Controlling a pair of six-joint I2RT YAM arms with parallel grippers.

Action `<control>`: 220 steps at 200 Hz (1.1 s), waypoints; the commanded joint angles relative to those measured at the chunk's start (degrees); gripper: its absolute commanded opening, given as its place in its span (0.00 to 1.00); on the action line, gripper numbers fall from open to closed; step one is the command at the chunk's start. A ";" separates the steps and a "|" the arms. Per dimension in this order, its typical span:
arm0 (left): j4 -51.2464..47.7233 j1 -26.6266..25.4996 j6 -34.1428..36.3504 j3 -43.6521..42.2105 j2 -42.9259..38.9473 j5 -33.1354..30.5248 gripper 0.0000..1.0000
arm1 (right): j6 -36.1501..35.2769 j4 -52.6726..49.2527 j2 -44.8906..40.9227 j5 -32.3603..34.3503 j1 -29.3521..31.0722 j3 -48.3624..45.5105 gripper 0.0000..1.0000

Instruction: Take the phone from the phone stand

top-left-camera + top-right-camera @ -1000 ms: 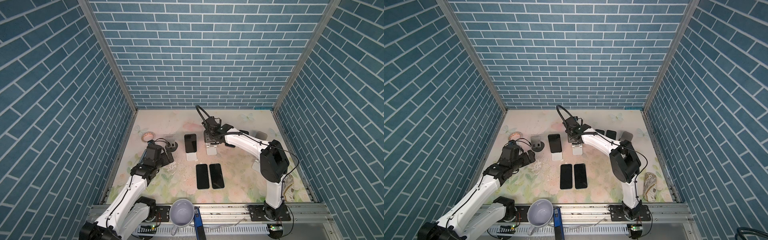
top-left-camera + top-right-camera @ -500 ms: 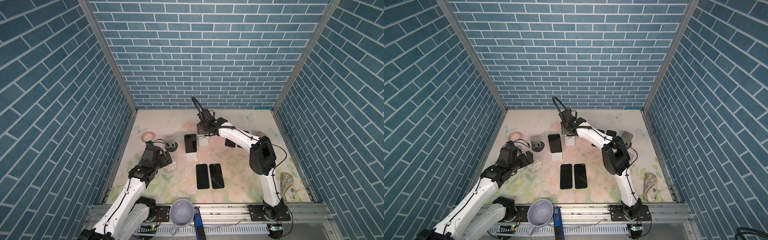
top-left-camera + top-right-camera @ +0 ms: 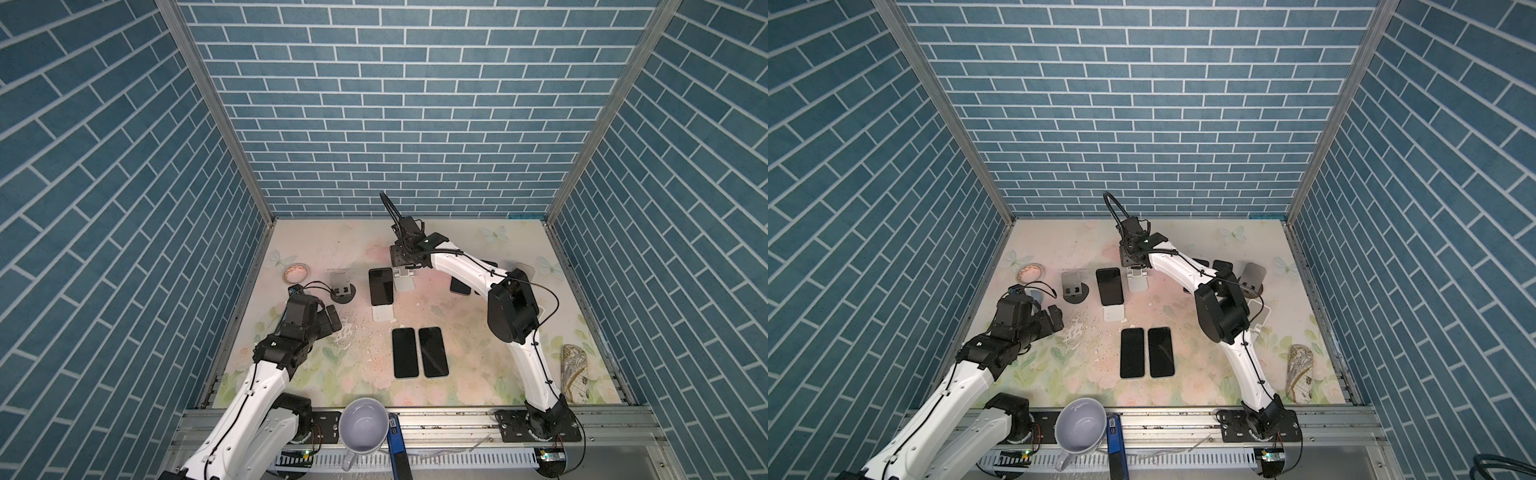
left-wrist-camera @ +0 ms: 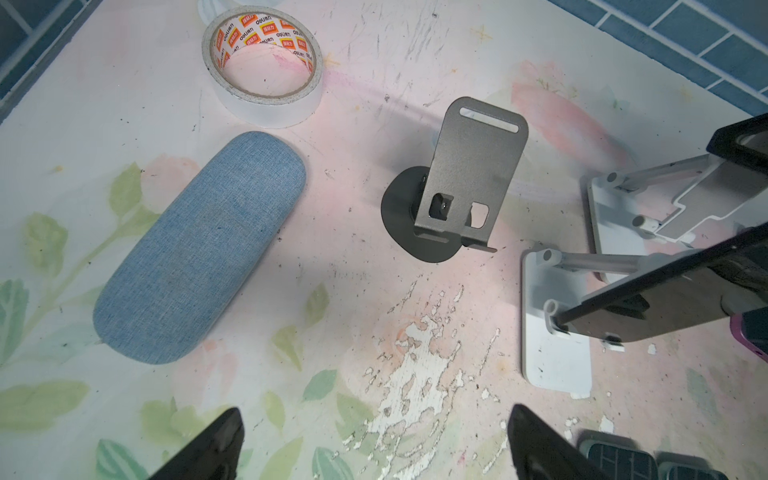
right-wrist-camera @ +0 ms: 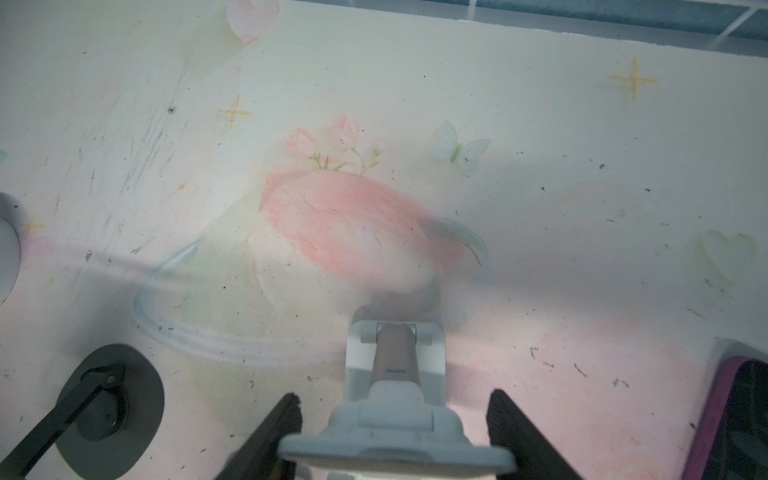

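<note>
Take the back wall as twelve o'clock in both top views. Your phone (image 3: 381, 286) leans dark face up on the white phone stand (image 3: 382, 314), near the middle of the bench (image 3: 457, 332) and a little toward eleven o'clock. Its lower edge seems to rest in the stand's small lip. Expect a stiff slab with a slick glass face and some weight. It would likely crack if dropped, and the stand under it looks light enough to tip or come up with it. Take hold across the two long side edges in the upper half, clear of the backrest, then draw it up along the lean until it is free of the lip. The left pincer (image 4: 374, 413) hangs wide open and empty at about eight o'clock from the phone, facing it. The right pincer (image 5: 395, 399) straddles the empty white stand (image 3: 404, 283) just beside the phone at two o'clock. You cannot tell whether it is clamping that stand or only flanking it. Room is tight sideways, with the grey stand (image 3: 343, 284) near at nine o'clock. The two flat phones (image 3: 405, 352) lie at five o'clock. Straight up is open, and bare bench lies toward seven o'clock.
</note>
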 commanded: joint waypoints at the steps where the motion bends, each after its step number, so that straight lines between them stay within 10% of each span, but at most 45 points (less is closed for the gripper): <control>1: -1.06 0.45 0.57 1.03 -0.06 -0.60 1.00 | -0.46 0.00 0.32 -1.16 -0.13 2.51 0.72; 220: 0.36 0.45 -1.77 0.10 -1.12 2.19 1.00 | 0.09 9.10 -26.22 2.62 -0.13 -25.19 0.86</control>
